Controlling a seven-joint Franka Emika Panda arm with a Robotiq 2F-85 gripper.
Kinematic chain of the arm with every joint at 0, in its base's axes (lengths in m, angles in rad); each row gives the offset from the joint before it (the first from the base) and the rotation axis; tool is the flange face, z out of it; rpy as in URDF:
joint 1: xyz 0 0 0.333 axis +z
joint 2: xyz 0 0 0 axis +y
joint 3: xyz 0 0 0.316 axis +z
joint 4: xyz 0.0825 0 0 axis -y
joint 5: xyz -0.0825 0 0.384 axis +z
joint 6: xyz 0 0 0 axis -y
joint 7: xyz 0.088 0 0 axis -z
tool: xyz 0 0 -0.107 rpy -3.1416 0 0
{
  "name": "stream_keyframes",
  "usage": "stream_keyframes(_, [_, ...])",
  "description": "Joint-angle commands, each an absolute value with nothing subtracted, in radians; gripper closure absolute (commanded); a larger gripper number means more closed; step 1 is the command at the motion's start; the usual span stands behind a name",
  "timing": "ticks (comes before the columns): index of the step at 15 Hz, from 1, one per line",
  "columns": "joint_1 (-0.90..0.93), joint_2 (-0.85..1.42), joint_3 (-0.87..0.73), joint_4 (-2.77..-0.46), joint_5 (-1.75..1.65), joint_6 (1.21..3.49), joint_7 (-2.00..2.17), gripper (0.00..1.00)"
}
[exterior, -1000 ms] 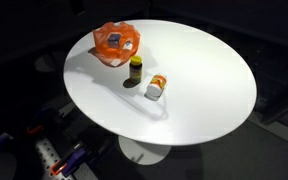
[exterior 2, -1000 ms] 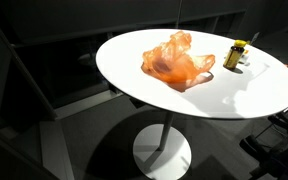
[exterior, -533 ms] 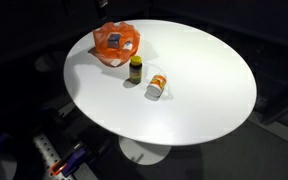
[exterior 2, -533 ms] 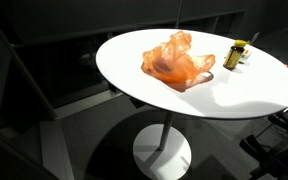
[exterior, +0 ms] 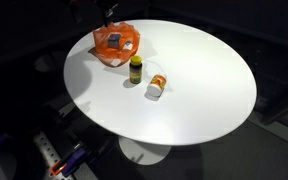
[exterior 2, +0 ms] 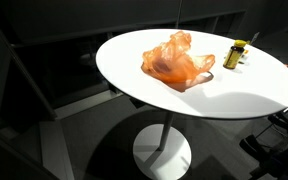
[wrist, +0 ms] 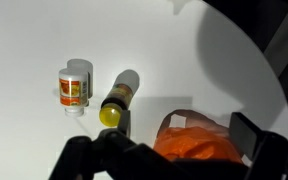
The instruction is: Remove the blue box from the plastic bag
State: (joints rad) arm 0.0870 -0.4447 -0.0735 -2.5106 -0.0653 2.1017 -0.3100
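Plastic bag (exterior: 119, 49) (blue box (exterior: 114, 41) inside), near table (exterior: 209, 85) edge — dark bottle (exterior: 136, 68) beside.

Black claw (wrist: 165, 156) — matte, blocky (dimly lit)

Table: we see a round white tabletop (exterior: 209, 95), brightly lit | support: white pedestal (exterior 2: 164, 150) | surroundings: we find the room dark | floor (exterior 2: 89, 140): dark grey

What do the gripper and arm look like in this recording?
The gripper is matte black all over, with blocky, angular fingers. No markings or cables are visible on it. In an exterior view only a dark sliver of the arm shows against the dark background; its details cannot be made out.
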Motion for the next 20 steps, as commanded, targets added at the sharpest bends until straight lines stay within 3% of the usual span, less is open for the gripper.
stream_keyframes(1, [0.076,-0.446,-0.064,-2.509,-0.06,2.1,-0.314,0.0])
stream_keyframes(20, [0.136,-0.087,0.018,-2.426,0.044,2.544,-0.345,0.0])
